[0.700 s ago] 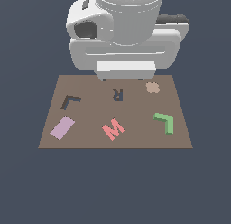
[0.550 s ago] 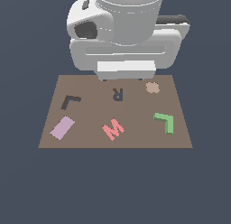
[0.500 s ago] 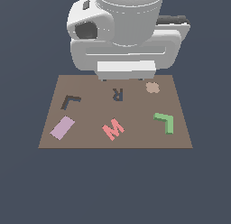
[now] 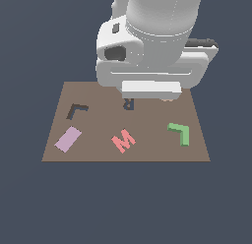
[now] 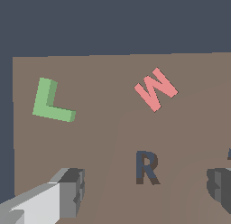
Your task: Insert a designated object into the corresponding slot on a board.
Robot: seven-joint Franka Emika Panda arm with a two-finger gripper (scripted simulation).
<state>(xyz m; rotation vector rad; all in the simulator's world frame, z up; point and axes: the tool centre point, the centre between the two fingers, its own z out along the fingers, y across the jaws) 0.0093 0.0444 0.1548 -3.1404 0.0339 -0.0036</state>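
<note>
1. The arm hangs over the far edge of the board [image 4: 197, 139], its bulky white wrist housing filling the upper middle of the exterior view and hiding part of that edge.
2. The gripper [image 5: 144, 191] points down at the board; in the wrist view its two fingers [image 5: 72, 191] stand wide apart with nothing between them, straddling the dark R-shaped recess [image 5: 146, 167].
3. The green L-shaped block [image 4: 179, 133] lies flat on the board toward the exterior view's right, well apart from the gripper and untouched.
4. The dark L-shaped slot [image 4: 76, 110] sits toward the exterior view's left, far across the board from the green block.
5. The pink M [image 4: 123, 139] lies between the two, nearer the front edge, just in front of the R-shaped recess.
6. A lilac rectangle [image 4: 68, 138] rests tilted near the slot, just in front of it.
7. A small pinkish piece [image 4: 168, 99] peeks out from under the wrist housing; its shape cannot be made out.
</note>
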